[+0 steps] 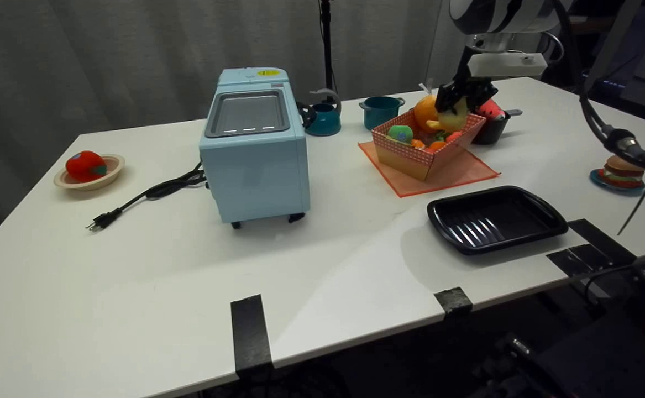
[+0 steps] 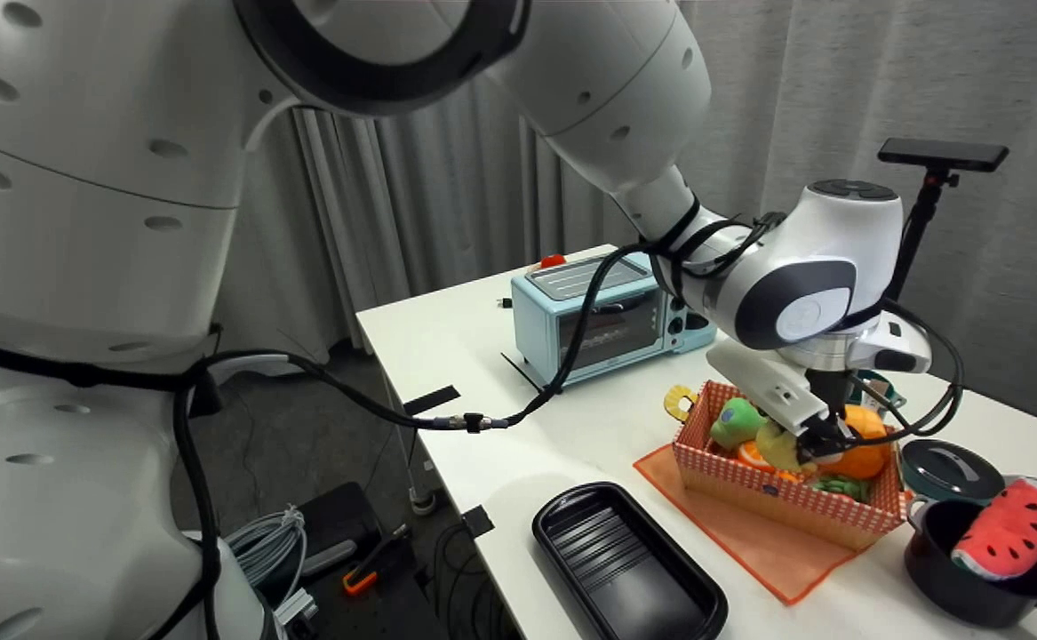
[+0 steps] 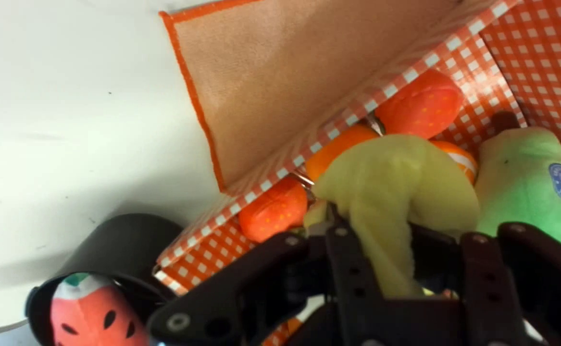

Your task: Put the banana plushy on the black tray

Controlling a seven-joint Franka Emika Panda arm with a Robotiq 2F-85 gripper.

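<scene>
The pale-yellow banana plushy [image 3: 395, 168] is pinched between the fingers of my gripper [image 3: 381, 223], with one part running up between them and the rest bulging out past the tips. The gripper [image 1: 459, 99] points down over the red-checked basket [image 1: 402, 163]. The plushy shows in both exterior views [image 1: 454, 118] [image 2: 777, 447], at the basket's opening above other toy fruit. I cannot tell whether it touches them. The black tray [image 1: 513, 221] lies on the table with nothing in it, apart from the basket. It also shows in an exterior view [image 2: 651, 582] and is out of the wrist view.
The basket stands on an orange cloth [image 2: 776, 560] and holds several toy fruits, among them a green pear [image 3: 525, 187]. A dark pot with a watermelon toy [image 2: 1007, 533] stands beside it. A light-blue toaster oven [image 1: 256, 177] and a toy burger [image 1: 620, 171] also stand on the table.
</scene>
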